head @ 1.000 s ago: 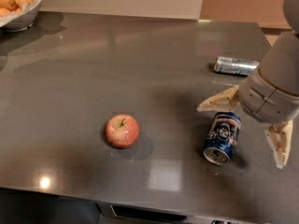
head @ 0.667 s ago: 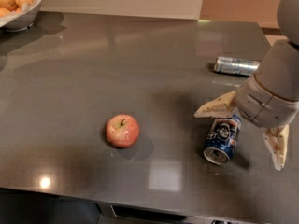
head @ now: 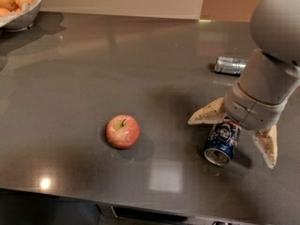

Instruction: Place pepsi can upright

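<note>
Grasp step in hand, likely; beige two-finger gripper [head: 229, 143] low over dark grey desk [head: 93, 69], jaws spread wide apart; dark blue aluminium pepsi can [head: 222, 142] on side between jaws, unclamped; next: close, lift, tip upright.

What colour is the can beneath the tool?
The pepsi can is dark blue, camera view; the open tool straddles it.

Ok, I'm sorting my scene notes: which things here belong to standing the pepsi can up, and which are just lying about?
Part of the job:
- pepsi can, lying on its side
- gripper, open, straddling that can

Just lying about:
- apple, left of the can
- silver can, on its side farther back
- bowl of fruit, far left corner
</note>
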Controlling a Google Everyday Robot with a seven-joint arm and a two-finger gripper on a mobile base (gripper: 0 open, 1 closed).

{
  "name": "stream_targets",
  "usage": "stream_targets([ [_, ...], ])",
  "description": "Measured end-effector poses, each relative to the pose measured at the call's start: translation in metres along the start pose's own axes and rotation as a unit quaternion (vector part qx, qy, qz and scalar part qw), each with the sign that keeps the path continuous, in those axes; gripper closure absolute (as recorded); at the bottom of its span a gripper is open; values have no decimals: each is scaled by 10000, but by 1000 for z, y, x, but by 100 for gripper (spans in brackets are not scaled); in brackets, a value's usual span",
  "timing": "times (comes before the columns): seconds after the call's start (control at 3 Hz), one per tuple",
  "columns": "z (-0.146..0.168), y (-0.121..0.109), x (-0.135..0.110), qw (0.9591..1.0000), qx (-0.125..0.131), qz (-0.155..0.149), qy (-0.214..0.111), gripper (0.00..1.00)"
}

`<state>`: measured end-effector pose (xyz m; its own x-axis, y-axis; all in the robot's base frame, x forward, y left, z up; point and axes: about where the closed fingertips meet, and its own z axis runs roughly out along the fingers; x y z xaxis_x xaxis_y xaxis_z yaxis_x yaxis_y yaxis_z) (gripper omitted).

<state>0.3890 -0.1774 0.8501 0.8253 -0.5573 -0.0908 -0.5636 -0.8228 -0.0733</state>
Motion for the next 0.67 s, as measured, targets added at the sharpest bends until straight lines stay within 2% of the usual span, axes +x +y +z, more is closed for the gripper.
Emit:
stream_targets([
  [0.33, 7, -6, 1, 9999, -132, -76, 17, 18],
  [0.67, 9, -9, 0, 9996, -259, -102, -14, 41],
])
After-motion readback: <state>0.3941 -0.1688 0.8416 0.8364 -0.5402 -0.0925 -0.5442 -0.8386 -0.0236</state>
